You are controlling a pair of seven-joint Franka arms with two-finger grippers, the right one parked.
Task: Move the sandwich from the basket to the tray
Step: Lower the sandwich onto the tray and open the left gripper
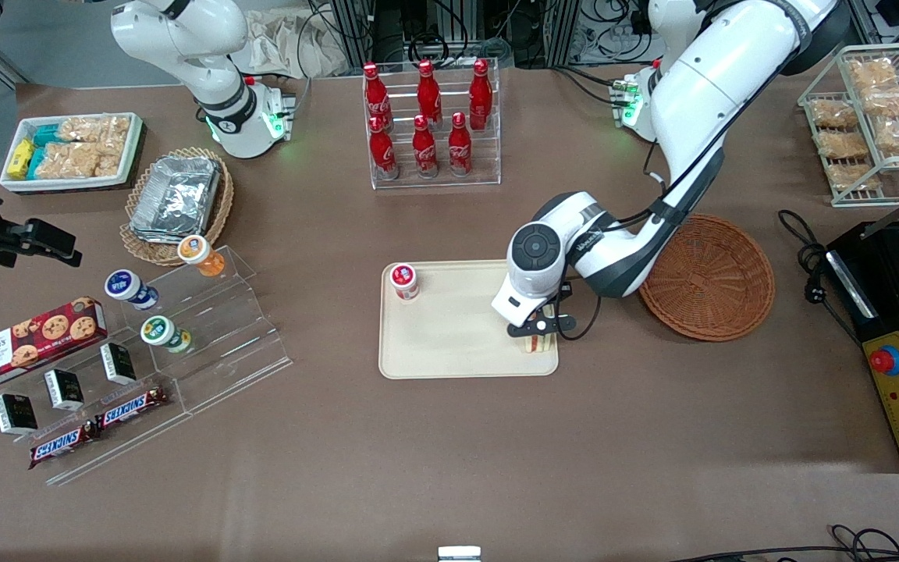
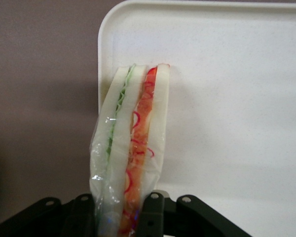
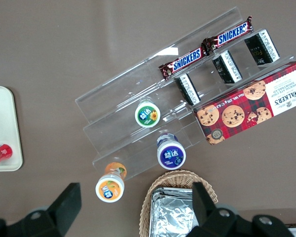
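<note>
The gripper (image 1: 541, 329) is low over the tray (image 1: 449, 343), at the tray's corner that is nearest to the front camera on the working arm's side. Its two fingers (image 2: 150, 217) are pressed on the sandwich (image 2: 133, 148) from both sides, so the claw pinches it. The sandwich stands on its edge, in a clear wrap, with green filling in one layer and red and orange filling in the other. In the wrist view its free end reaches toward the tray's rounded corner and lies over the tray's surface close to the rim; I cannot tell if it already touches the tray. In the front view only a small part of the sandwich (image 1: 537, 342) shows under the fingers.

On the same tray, at the corner toward the parked arm and farther from the camera, a small red cup (image 1: 404, 281) with a white lid stands. The basket (image 1: 711, 277) lies on the table just beside the tray, toward the working arm's end, and the arm passes over its rim. A clear rack of red bottles (image 1: 430, 125) stands farther from the camera than the tray.
</note>
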